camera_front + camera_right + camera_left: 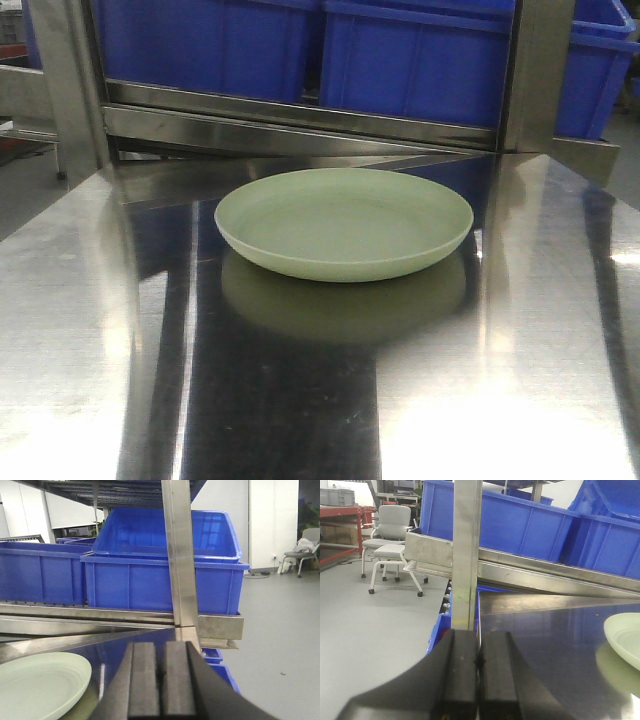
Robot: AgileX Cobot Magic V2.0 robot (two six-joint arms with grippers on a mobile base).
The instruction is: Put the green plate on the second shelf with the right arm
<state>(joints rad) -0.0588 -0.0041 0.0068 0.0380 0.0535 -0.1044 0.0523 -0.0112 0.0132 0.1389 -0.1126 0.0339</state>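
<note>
The green plate (344, 222) lies flat and upright on the shiny steel table (500, 380), near the middle, in front of the shelf rack. Its left edge shows in the left wrist view (626, 637) at the right, and its right part in the right wrist view (37, 685) at the lower left. My left gripper (479, 652) is shut and empty, left of the plate at the table's left edge. My right gripper (162, 662) is shut and empty, just right of the plate. Neither gripper shows in the front view.
A steel shelf rail (300, 115) runs behind the table, carrying large blue plastic bins (420, 60). Steel rack posts stand at the left (466, 555) and right (181, 555). More blue bins sit below. Office chairs (387, 545) stand on the grey floor.
</note>
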